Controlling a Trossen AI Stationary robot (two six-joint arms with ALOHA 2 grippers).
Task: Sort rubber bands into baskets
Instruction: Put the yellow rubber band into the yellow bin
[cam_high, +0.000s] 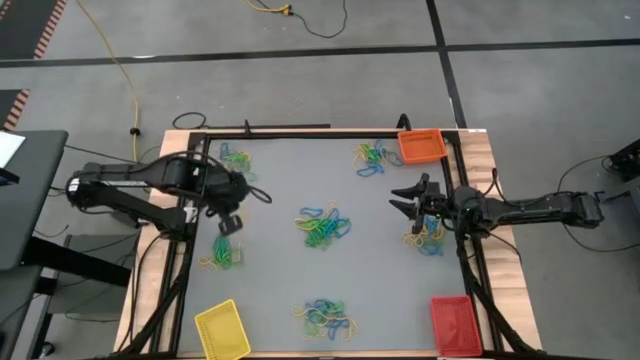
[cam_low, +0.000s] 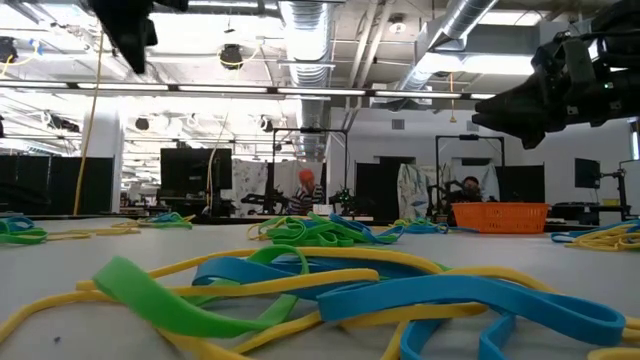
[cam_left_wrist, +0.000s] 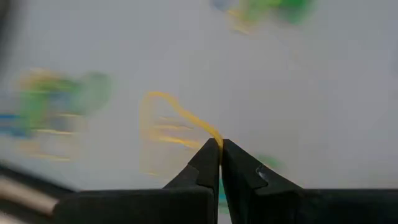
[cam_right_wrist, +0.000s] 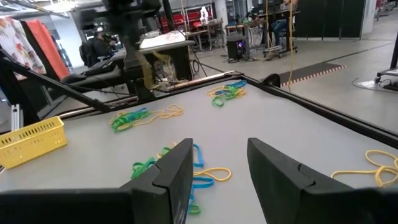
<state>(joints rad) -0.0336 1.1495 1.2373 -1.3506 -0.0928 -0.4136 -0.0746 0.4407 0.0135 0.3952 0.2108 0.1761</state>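
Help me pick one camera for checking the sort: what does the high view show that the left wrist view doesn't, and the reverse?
Only the high view shows the three baskets, yellow, orange and red, the right gripper with fingers open, and both arms over the table. Only the left wrist view shows the left gripper shut on a yellow rubber band. Both show scattered piles of rubber bands on the grey surface.

We see rubber bands (cam_high: 325, 228) in yellow, green and blue clusters; the orange basket (cam_high: 421, 146), yellow basket (cam_high: 221, 330) and red basket (cam_high: 453, 324) occupy three corners.
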